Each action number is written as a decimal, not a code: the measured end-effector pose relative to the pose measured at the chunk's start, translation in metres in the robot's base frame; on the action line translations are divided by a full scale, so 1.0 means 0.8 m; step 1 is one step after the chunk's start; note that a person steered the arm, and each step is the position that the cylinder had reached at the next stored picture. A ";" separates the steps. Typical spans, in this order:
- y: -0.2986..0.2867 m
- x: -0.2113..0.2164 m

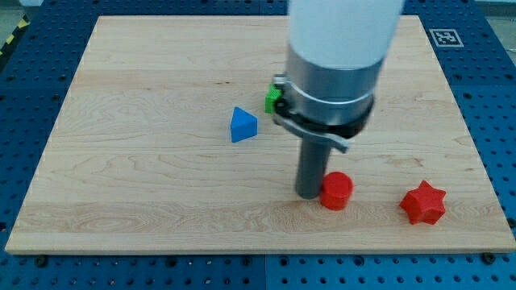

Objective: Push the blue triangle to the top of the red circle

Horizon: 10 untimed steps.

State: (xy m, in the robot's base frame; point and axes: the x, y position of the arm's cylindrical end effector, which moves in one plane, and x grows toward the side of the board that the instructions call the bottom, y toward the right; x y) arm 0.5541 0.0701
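The blue triangle [243,125] lies on the wooden board left of centre. The red circle [337,191] lies lower and to the right of it. My tip [309,194] rests on the board right at the red circle's left side, touching or nearly touching it. The tip is below and to the right of the blue triangle, well apart from it. The rod and the arm's wide white and grey body rise above the tip and hide the board behind them.
A green block [272,99] is partly hidden behind the arm's body, right of the blue triangle. A red star [423,203] lies near the board's bottom right. The board [121,185] sits on a blue perforated table.
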 end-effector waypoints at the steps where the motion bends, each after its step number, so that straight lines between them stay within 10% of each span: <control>1: 0.050 0.001; 3: 0.060 0.016; 5: -0.077 -0.005; 7: -0.179 -0.126; 10: -0.100 -0.131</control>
State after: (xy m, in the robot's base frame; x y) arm 0.4495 -0.0096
